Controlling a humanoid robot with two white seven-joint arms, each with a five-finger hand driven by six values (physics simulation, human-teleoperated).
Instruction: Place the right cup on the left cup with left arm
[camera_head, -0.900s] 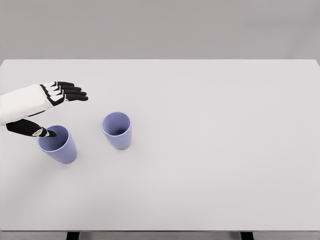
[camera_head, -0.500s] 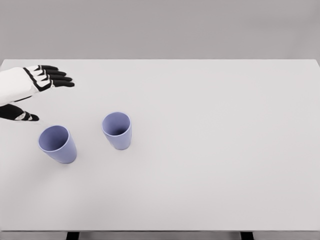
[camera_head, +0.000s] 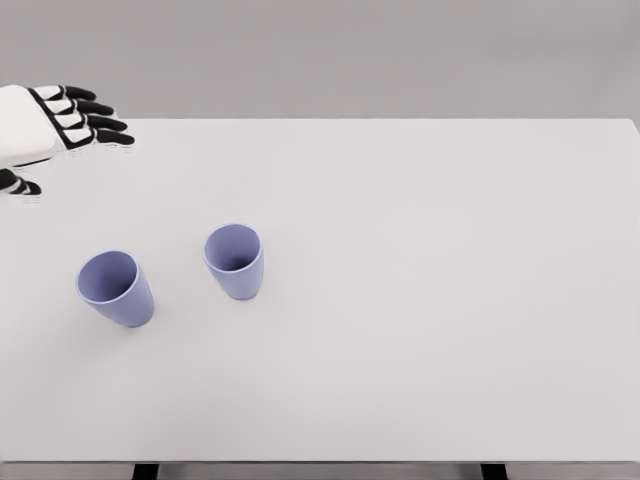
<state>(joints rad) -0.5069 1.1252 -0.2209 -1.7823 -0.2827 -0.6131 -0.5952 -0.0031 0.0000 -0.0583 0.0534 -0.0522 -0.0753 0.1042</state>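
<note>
On the left half of a broad, pale grey-white rectangular table (camera_head: 420, 330), seen from the head camera, stand two identical lavender-blue tapered plastic cups, both upright with their open mouths facing up. Left cup (camera_head: 115, 288): positioned near the table's left edge, slightly nearer the viewer. Right cup (camera_head: 235, 260): positioned beside it toward the table's middle, slightly farther back; the two cups are near one another but clearly apart, neither touching nor nested, so the right cup rests on the tabletop and not on the left cup. Robot's left hand (camera_head: 45, 125), white-backed with black finger segments: visible at the upper left corner, at the level of the table's far edge and well apart from both cups, partly cut off by the picture border. Its four fingers (camera_head: 95, 120) are extended and loosely spread, pointing to the right, and grasp nothing; a dark tip (camera_head: 18, 185) just below the palm is probably the thumb, though cropping at the frame edge leaves this uncertain. Background: a plain grey wall (camera_head: 350, 50) behind the table; two dark table supports (camera_head: 146, 470) show at the lower edge of the picture
</note>
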